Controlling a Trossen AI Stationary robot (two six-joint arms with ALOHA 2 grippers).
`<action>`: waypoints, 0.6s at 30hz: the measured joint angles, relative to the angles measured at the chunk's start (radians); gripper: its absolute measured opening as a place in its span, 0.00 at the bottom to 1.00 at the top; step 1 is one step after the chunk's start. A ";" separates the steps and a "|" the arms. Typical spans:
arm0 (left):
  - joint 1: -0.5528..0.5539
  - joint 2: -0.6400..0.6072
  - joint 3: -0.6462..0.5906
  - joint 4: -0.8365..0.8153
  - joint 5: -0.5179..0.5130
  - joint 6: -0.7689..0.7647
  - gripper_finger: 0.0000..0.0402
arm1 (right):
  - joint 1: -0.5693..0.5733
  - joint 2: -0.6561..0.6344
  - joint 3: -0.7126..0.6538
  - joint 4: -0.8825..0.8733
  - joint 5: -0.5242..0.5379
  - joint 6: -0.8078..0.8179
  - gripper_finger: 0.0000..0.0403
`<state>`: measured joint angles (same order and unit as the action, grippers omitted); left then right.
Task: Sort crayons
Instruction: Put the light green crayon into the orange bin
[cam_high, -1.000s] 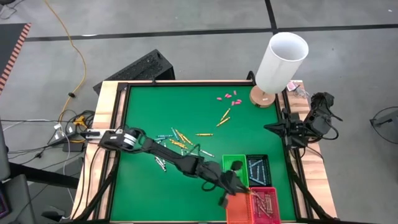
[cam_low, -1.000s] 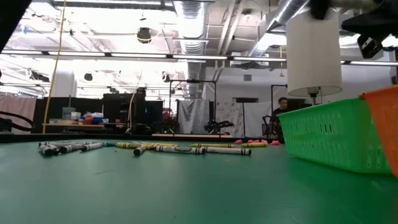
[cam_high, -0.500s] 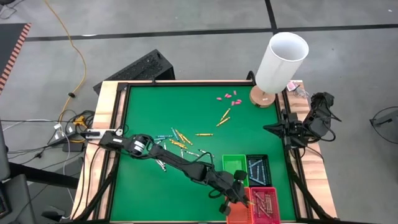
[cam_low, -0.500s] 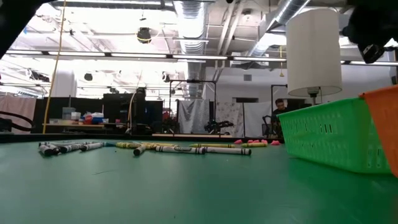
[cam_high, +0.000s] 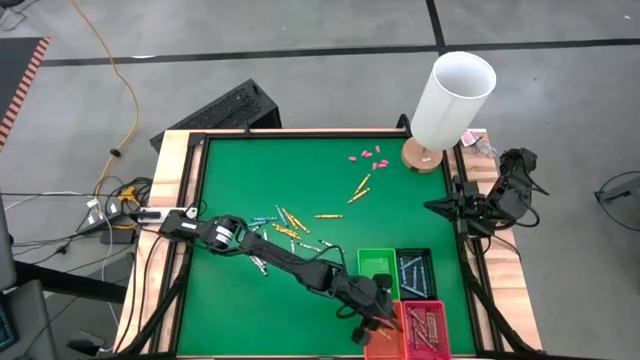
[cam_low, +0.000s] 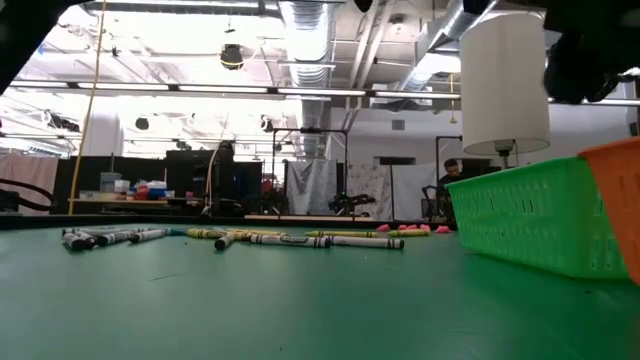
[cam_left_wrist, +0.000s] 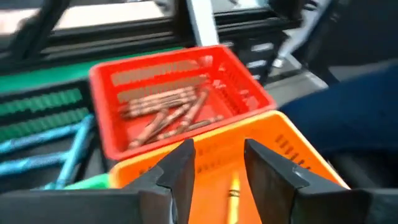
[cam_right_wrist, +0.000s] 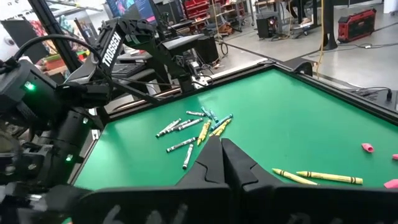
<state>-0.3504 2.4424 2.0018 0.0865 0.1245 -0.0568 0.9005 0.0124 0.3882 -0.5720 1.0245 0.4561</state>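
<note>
- Pincer on the left arm (cam_left_wrist: 217, 180) hangs right over the orange bin (cam_left_wrist: 292, 155), fingers parted with a clear gap, nothing between them.
- Below that gap, one yellow-orange crayon (cam_left_wrist: 232, 198) lies inside the orange bin.
- Just beyond the orange bin sits the red bin (cam_left_wrist: 180, 87), a bundle of brownish-red crayons (cam_left_wrist: 171, 115) lying in its bottom.
- From above, the green bin (cam_high: 378, 263) and the dark bin (cam_high: 414, 272) stand side by side on the far side of the orange bin; light blue sticks (cam_high: 413, 271) rest in the dark one.
- Loose crayons (cam_high: 285, 228) are scattered on the green surface (cam_high: 260, 170), well apart from the orange bin, near the left arm's base; a few more yellow ones (cam_high: 359, 188) lie farther off toward the lamp (cam_high: 450, 100).
- Small pink pieces (cam_high: 367, 156) sit beside the lamp's wooden foot.
- Right pincer (cam_right_wrist: 222, 149) waits above the surface, just inside its edge near the lamp, fingers pressed together and holding nothing.
</note>
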 joint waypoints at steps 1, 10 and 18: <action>0.003 -0.006 -0.001 -0.002 -0.021 -0.029 0.32 | 0.000 0.000 0.000 0.000 0.000 0.000 0.00; 0.055 -0.253 0.001 -0.264 -0.269 0.061 0.33 | 0.000 0.000 0.000 0.000 0.001 0.000 0.00; 0.220 -0.386 0.003 -0.474 -0.364 0.098 0.33 | 0.000 0.000 0.000 0.000 0.002 0.000 0.00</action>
<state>-0.1302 2.0560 2.0047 -0.3878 -0.2395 0.0413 0.9005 0.0128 0.3882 -0.5723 1.0267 0.4557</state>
